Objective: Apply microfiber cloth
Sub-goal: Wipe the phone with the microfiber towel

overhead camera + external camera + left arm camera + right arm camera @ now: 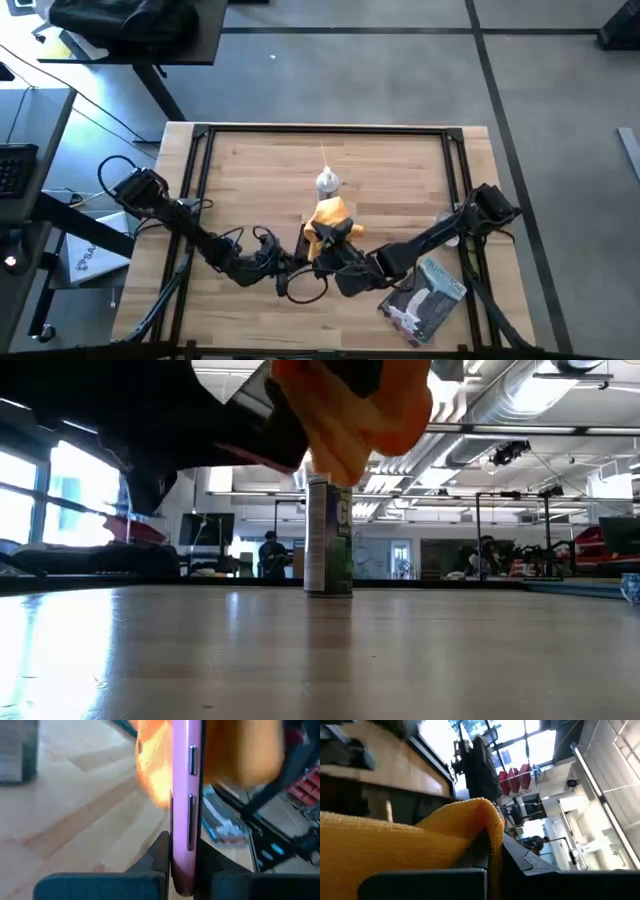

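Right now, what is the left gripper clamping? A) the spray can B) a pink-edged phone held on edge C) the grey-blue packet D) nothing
B. In the left wrist view the left gripper pinches a pink-edged phone on edge, with the microfiber cloth against it; the spray can stands free on the table and the grey-blue packet lies apart, near the right arm.

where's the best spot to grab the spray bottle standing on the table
Grip the spray bottle around its straight cylindrical body, coming in level from the side. It stands upright, close under the held cloth, and the narrower top probably gives less to hold.
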